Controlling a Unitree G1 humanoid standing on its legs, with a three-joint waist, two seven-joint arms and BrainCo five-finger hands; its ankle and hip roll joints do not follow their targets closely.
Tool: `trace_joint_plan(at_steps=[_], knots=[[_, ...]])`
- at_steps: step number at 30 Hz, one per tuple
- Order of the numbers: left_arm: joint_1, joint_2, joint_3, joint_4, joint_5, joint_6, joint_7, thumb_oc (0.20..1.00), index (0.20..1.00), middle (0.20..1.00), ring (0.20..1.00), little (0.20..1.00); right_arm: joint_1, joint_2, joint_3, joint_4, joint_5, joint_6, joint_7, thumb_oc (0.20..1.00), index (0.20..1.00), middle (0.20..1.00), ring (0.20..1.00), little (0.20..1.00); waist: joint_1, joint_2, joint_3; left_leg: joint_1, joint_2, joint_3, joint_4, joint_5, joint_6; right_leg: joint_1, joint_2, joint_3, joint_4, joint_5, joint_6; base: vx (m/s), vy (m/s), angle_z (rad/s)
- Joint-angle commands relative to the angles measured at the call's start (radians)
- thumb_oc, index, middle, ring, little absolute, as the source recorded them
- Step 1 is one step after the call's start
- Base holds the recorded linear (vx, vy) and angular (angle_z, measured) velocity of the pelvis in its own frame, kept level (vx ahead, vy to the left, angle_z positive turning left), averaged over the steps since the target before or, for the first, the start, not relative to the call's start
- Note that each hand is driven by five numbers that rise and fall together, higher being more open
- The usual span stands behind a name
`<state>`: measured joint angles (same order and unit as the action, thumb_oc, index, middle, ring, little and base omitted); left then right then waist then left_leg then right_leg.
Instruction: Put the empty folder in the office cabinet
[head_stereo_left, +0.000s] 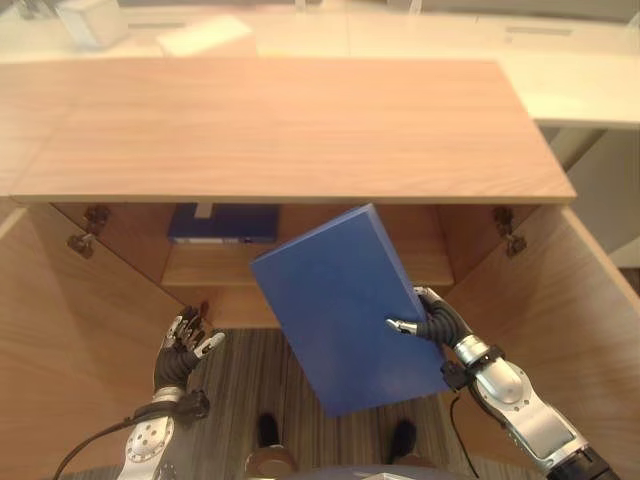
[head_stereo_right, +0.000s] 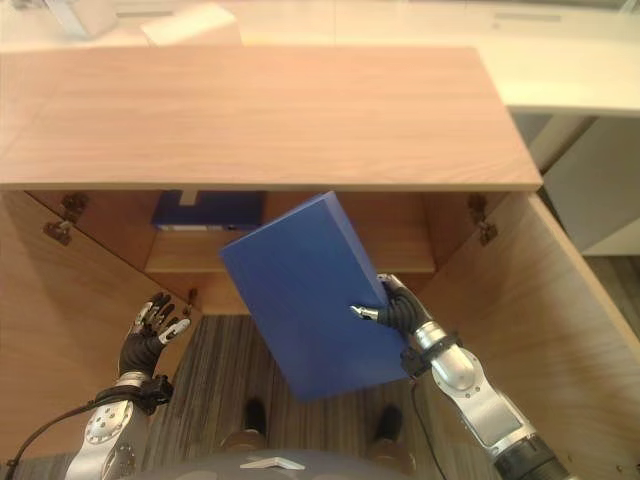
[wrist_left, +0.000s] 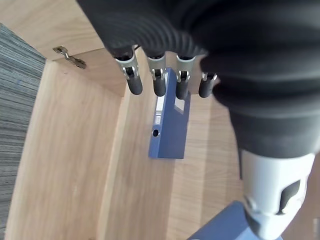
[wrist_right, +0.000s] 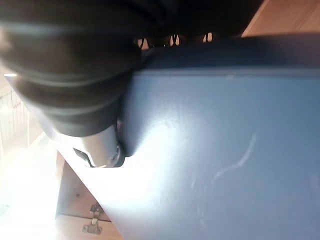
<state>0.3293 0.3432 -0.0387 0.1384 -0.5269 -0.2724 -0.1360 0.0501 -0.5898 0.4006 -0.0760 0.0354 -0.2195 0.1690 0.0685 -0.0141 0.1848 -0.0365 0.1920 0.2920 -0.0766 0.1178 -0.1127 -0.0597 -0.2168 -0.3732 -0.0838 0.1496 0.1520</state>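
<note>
A large blue folder (head_stereo_left: 345, 310) hangs tilted in front of the open wooden cabinet (head_stereo_left: 290, 130), its top corner near the shelf opening. My right hand (head_stereo_left: 432, 322) grips its right edge, thumb on the front face and fingers wrapped behind; the right wrist view looks along the blue cover (wrist_right: 225, 160). My left hand (head_stereo_left: 183, 347) hovers low at the left with fingers straight and spread, holding nothing, apart from the folder. Its fingers (wrist_left: 159, 82) point toward the cabinet's inside.
A second blue folder (head_stereo_left: 222, 222) with a white spine label lies on the cabinet shelf (head_stereo_left: 210, 268) at the left, also in the left wrist view (wrist_left: 170, 125). Both cabinet doors (head_stereo_left: 70, 330) (head_stereo_left: 570, 310) stand open at the sides. Striped carpet (head_stereo_left: 250, 380) lies below.
</note>
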Motion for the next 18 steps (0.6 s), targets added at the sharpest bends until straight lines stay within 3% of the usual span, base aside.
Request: trace_joint_plan(at_steps=[1, 4, 6, 12, 18], knots=[[-0.064, 0.077, 0.019, -0.012, 0.063, -0.085, 0.027, 1.000, 1.000, 1.000, 1.000, 1.000, -0.114, -0.044, 0.037, -0.080, -0.085, -0.105, -0.053, 0.200, 0.200, 0.200, 0.200, 0.200, 0.006, -0.021, 0.033, -0.026, -0.068, -0.034, 0.001, -0.065, 0.016, -0.050, -0.033, 0.091, 0.032, -0.002, 0.039, -0.16, -0.009, 0.04], [-0.070, 0.087, -0.005, 0.002, 0.078, -0.092, 0.034, 1.000, 1.000, 1.000, 1.000, 1.000, -0.135, -0.059, 0.070, -0.065, -0.123, -0.107, -0.062, 0.200, 0.200, 0.200, 0.200, 0.200, 0.011, -0.015, 0.057, -0.053, -0.069, -0.040, 0.007, -0.054, 0.016, -0.077, -0.040, 0.090, 0.046, 0.000, 0.038, -0.12, -0.001, 0.03], [-0.094, 0.107, -0.067, 0.044, 0.100, -0.103, 0.062, 1.000, 1.000, 1.000, 1.000, 1.000, -0.182, -0.063, 0.148, 0.006, -0.159, -0.096, -0.084, 0.200, 0.200, 0.200, 0.200, 0.200, 0.018, 0.001, 0.115, -0.113, -0.069, -0.054, 0.028, -0.040, 0.013, -0.125, -0.053, 0.089, 0.068, 0.007, 0.039, -0.17, 0.007, 0.03], [-0.148, 0.100, -0.130, 0.145, 0.108, -0.097, 0.099, 1.000, 1.000, 1.000, 1.000, 1.000, -0.258, -0.035, 0.222, 0.103, -0.182, -0.080, -0.116, 0.200, 0.200, 0.200, 0.200, 0.200, 0.020, 0.015, 0.167, -0.185, -0.066, -0.062, 0.054, -0.029, 0.010, -0.191, -0.066, 0.091, 0.090, 0.015, 0.037, -0.09, 0.008, 0.08], [-0.183, 0.085, -0.157, 0.273, 0.109, -0.085, 0.113, 1.000, 1.000, 1.000, 1.000, 1.000, -0.302, 0.017, 0.213, 0.174, -0.123, -0.064, -0.153, 0.200, 0.200, 0.200, 0.200, 0.200, 0.019, 0.021, 0.200, -0.239, -0.075, -0.063, 0.067, -0.026, 0.011, -0.240, -0.071, 0.095, 0.099, 0.026, 0.037, -0.05, 0.020, 0.01]])
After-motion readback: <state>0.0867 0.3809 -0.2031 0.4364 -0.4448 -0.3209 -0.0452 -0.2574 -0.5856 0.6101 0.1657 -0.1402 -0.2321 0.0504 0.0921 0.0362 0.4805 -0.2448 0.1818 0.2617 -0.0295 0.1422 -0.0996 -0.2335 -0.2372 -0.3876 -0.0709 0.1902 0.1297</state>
